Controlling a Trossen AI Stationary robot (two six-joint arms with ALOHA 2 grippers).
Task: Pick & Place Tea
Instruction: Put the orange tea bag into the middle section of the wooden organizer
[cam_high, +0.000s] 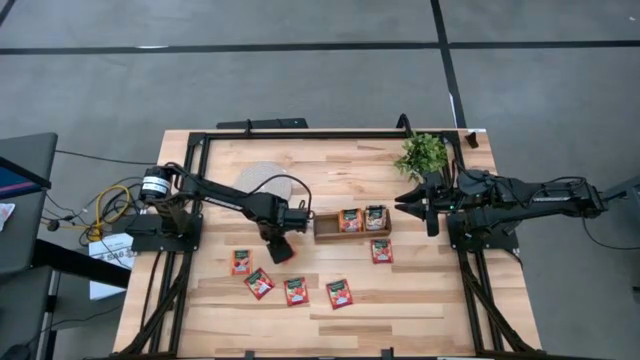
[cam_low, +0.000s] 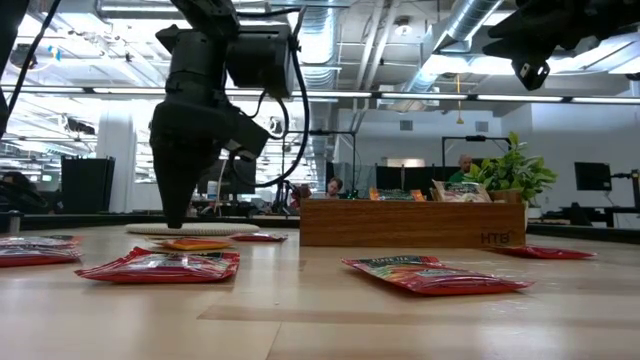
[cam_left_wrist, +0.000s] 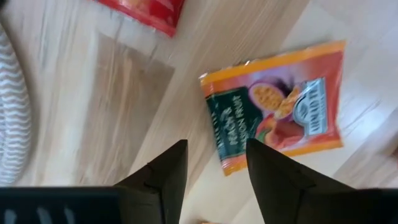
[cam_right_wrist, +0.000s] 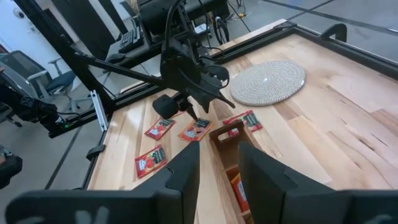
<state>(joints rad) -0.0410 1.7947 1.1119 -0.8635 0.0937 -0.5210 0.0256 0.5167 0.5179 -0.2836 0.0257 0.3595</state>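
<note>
While open, left tool (cam_left_wrist: 214, 171) overhangs sachet (cam_left_wrist: 277, 106).

The desk seen from the right arm's wrist, with the left arm at work over the tea.

The right gripper (cam_right_wrist: 219, 167) is seen in the foreground, its jaws parted and nothing held between them. Beyond it, one end of the wooden tray (cam_right_wrist: 225, 138) is visible, with a red sachet (cam_right_wrist: 240, 190) inside. The left gripper (cam_right_wrist: 189, 111) is poised over an orange sachet (cam_right_wrist: 196, 129). More red sachets (cam_right_wrist: 150, 160) are scattered nearby. A round woven disc (cam_right_wrist: 268, 81) is laid farther back.
</note>
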